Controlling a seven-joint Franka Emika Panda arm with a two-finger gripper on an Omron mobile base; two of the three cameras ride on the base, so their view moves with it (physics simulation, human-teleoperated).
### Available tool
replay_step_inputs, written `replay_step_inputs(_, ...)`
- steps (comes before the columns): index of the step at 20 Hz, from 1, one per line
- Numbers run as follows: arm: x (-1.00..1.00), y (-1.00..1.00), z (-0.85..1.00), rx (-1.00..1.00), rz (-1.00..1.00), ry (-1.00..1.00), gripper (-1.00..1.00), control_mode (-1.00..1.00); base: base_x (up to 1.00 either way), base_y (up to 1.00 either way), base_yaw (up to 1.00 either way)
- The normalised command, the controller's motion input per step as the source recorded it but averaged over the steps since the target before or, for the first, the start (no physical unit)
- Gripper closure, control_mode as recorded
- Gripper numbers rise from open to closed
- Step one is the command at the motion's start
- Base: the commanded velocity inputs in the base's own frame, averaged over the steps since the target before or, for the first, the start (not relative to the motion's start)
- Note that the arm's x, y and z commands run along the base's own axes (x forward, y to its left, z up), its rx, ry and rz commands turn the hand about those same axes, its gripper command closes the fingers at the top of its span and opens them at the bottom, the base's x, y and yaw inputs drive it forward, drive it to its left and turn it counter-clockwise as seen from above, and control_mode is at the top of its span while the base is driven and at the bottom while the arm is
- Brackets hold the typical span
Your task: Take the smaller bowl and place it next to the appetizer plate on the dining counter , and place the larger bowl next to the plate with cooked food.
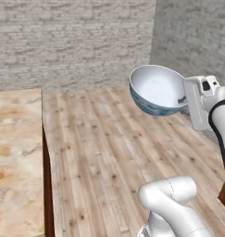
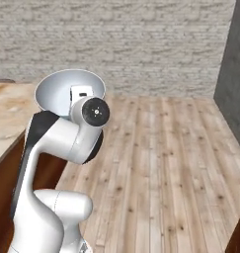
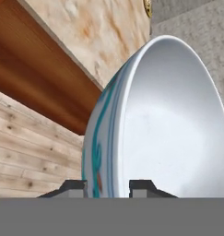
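- Carrying the larger bowl (image 1: 156,89) in mid-air, the gripper (image 3: 107,188) pinches its rim, one dark fingertip on the patterned outside and one on the pale inside, as the hand view shows.
- The bowl hangs tilted, its open mouth turned sideways, well above the wooden floor (image 1: 109,148) and apart from every surface.
- The dining counter (image 1: 16,157) lies to the left in the left base view; its far stretch and the plate with cooked food are not visible, so the drop spot cannot be confirmed.
- Risk: the hold is on a thin rim of a deep, heavy-looking bowl. A quick swing could, in my judgement, let it pivot or slip between the fingers and fall to the floor.
- Risk: lowering while short of the slab could strike the bowl on the counter's edge or wood base (image 3: 44,78).
- Open room: the floor ahead is bare up to the brick wall (image 1: 72,41); a grey wall (image 2: 235,69) bounds the right side.
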Motion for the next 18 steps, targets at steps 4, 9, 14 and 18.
replay_step_inputs(4,0.00,0.00,0.00,0.00,0.00,0.00,1.00,1.00,1.00,0.00,0.12)
replay_step_inputs(9,0.00,0.00,0.00,0.00,0.00,0.00,1.00,1.00,1.00,0.00,0.15)
replay_step_inputs(14,0.00,0.00,0.00,0.00,0.00,0.00,1.00,1.00,1.00,-0.02,0.18)
replay_step_inputs(18,0.00,0.00,0.00,0.00,0.00,0.00,1.00,1.00,1.00,-0.07,0.20)
